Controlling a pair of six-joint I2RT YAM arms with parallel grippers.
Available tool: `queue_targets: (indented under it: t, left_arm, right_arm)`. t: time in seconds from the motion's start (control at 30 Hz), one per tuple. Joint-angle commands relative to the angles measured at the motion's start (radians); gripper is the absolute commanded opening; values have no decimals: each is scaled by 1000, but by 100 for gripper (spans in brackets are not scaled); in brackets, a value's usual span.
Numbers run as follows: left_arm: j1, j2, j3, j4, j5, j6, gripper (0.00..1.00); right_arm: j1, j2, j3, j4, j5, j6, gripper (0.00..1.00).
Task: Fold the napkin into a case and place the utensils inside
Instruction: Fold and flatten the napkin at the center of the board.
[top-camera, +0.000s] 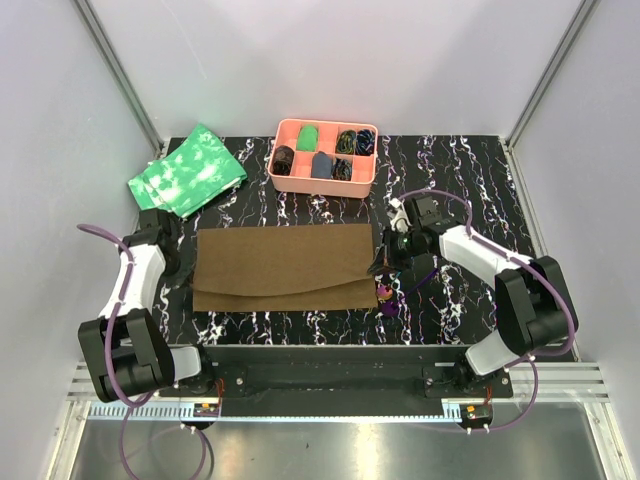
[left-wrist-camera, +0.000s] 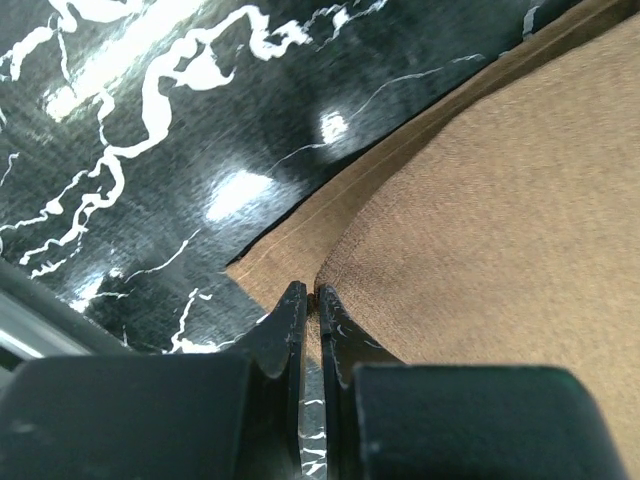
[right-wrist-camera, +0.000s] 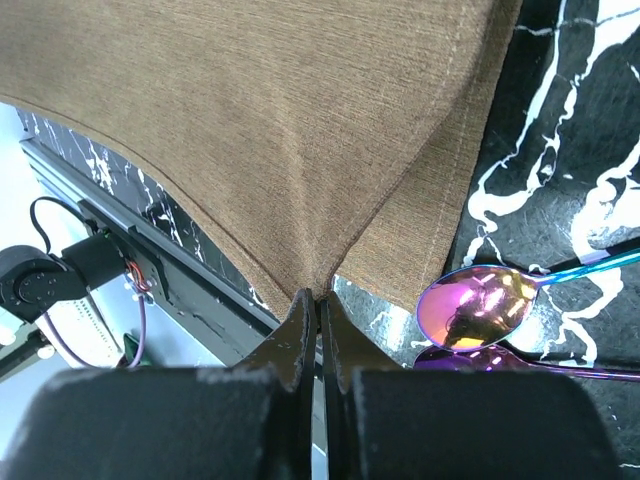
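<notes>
The pink tray (top-camera: 323, 188) sits at the far middle of the table; its compartments hold a green piece, a grey-blue piece, a dark brown roll and some dark tangled bits that I cannot make out. The napkin (top-camera: 280, 262) lies just in front of it, between my two arms; it is plain brown, woven, with a stitched hem, and its upper layer is doubled over a lower one, with a strip of the lower showing at the near edge. My left gripper (left-wrist-camera: 310, 300) is pinched nearly closed on the cloth's left edge; my right gripper (right-wrist-camera: 318, 298) is clamped tight on a gathered right corner. The utensils (right-wrist-camera: 480, 305) lie just right of that corner; one is a glossy purple-pink spoon bowl with a blue-teal stem. The green cloths (top-camera: 188, 170) rest at the far left. The table (top-camera: 450, 170) is black with white veining; pale walls and metal posts enclose it.
</notes>
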Motion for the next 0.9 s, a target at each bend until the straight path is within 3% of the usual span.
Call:
queue_targets:
  t: [0.0, 0.87]
  left_arm:
    - [4, -18, -27, 0, -63, 6, 0]
    - [4, 54, -93, 42, -80, 23, 0]
  right_arm:
    - [6, -45, -34, 30, 9, 22, 0]
    - [46, 10, -174, 124, 4, 75, 0]
